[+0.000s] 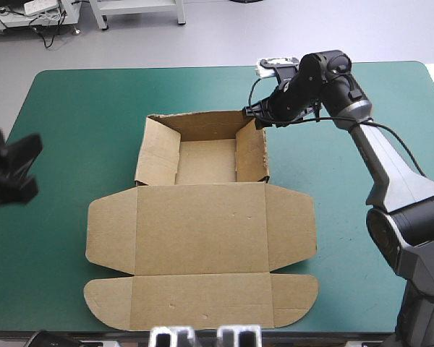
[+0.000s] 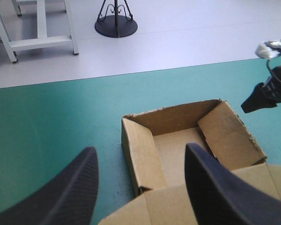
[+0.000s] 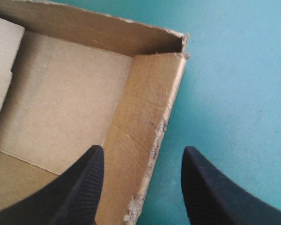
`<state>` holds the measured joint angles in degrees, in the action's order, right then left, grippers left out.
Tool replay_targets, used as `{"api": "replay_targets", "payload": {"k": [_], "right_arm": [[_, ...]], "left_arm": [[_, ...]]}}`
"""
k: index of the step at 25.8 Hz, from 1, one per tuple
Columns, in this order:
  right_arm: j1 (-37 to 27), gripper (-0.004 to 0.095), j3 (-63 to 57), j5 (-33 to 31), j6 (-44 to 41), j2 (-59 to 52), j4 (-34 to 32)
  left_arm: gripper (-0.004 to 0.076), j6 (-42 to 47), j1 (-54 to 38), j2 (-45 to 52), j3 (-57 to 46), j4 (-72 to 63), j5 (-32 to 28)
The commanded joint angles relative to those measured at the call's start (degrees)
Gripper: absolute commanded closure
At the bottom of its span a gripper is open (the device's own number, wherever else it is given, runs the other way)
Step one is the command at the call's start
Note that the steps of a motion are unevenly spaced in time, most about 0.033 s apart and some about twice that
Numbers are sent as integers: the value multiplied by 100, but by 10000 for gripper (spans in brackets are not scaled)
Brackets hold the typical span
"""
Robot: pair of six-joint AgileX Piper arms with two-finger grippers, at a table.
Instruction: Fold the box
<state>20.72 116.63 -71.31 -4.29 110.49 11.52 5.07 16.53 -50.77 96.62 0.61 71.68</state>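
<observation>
Brown box [image 1: 202,238] lies mid-table [image 1: 79,94] on the teal-green cover: open tray with walls raised toward 12 o'clock, lid flat toward 6 o'clock. Right tool [image 1: 253,116], released, fingers apart over the tray's 1 o'clock corner. Left tool [image 1: 29,168], released, at the table's 9 o'clock, well apart from the box.

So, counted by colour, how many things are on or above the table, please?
Brown box: 1
Black claws: 2, the left claw and the right claw
Total: 3
</observation>
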Motion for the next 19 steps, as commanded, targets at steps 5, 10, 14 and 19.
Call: {"api": "replay_targets", "payload": {"k": [5,10,14,19], "right_arm": [[-37,437,-157,-65,43,193,331],[-37,654,-157,-65,134,409,369],[-37,929,-147,-65,175,432,276],[-155,927,-136,-65,265,144,-312]], "left_arm": [[379,-12,-2,3031,-2378,96,-78],[464,-12,-2,3755,-2924,-11,107],[489,-12,-2,3635,-2971,-146,242],[515,-12,-2,3394,-2971,-145,242]]}}
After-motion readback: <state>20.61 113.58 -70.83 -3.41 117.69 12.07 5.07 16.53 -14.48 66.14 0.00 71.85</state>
